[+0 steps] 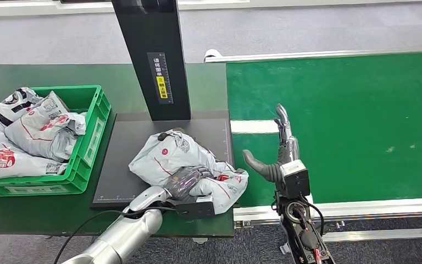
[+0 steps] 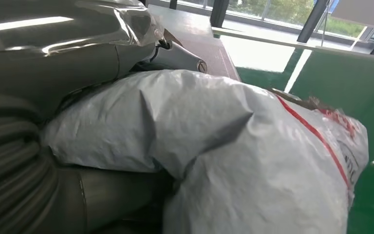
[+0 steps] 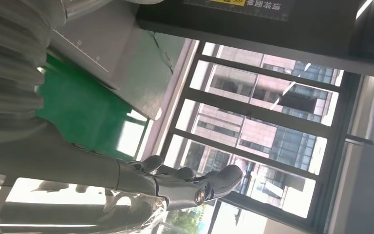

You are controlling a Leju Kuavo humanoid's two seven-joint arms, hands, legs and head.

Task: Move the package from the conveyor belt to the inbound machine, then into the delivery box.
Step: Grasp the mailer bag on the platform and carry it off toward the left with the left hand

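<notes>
A crumpled grey-white package (image 1: 184, 168) with red print lies on the dark platform of the inbound machine (image 1: 126, 148), its right end hanging over the platform's edge. My left hand (image 1: 185, 181) grips it from the near side, fingers curled over its top. In the left wrist view the package (image 2: 233, 146) bulges between the thumb and fingers. My right hand (image 1: 277, 157) stands over the green conveyor belt (image 1: 351, 121) just right of the platform, fingers (image 3: 195, 183) stretched out and thumb apart, holding nothing.
A green delivery box (image 1: 90, 137) at the left holds several similar packages, some spilling over its left side. The machine's black post (image 1: 151, 55) rises behind the platform. The belt's metal frame (image 1: 362, 209) runs along the near edge.
</notes>
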